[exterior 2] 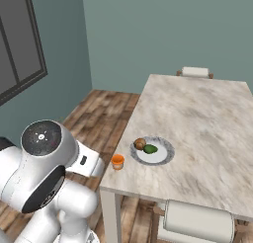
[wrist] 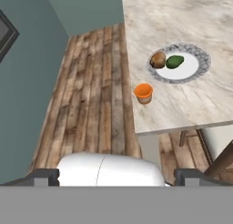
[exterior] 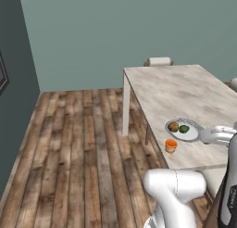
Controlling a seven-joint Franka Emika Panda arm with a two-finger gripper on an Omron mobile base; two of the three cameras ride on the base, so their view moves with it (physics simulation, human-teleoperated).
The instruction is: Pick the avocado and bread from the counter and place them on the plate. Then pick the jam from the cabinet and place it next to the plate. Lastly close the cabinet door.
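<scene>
A white plate (exterior: 190, 138) (exterior 2: 160, 160) (wrist: 186, 72) lies near the corner of the marble counter (exterior: 176, 88) (exterior 2: 207, 113) (wrist: 182, 18). On the plate, the brown bread (exterior: 173, 126) (exterior 2: 140, 143) (wrist: 158, 59) and the dark green avocado (exterior: 184, 129) (exterior 2: 150, 148) (wrist: 174, 61) sit side by side. The orange-red jam (exterior: 171, 145) (exterior 2: 117, 161) (wrist: 144, 93) stands upright on the counter beside the plate, close to the edge. My gripper (wrist: 116, 178) is open and holds nothing, back from the counter's corner and well off the jam. The cabinet and its door are out of view.
One pale chair (exterior: 159, 61) (exterior 2: 195, 71) stands at the counter's far end, another (exterior 2: 197, 222) at its near side. Wooden floor (exterior: 83, 143) stretches to the left. A dark framed panel (exterior 2: 20, 44) hangs on the left wall.
</scene>
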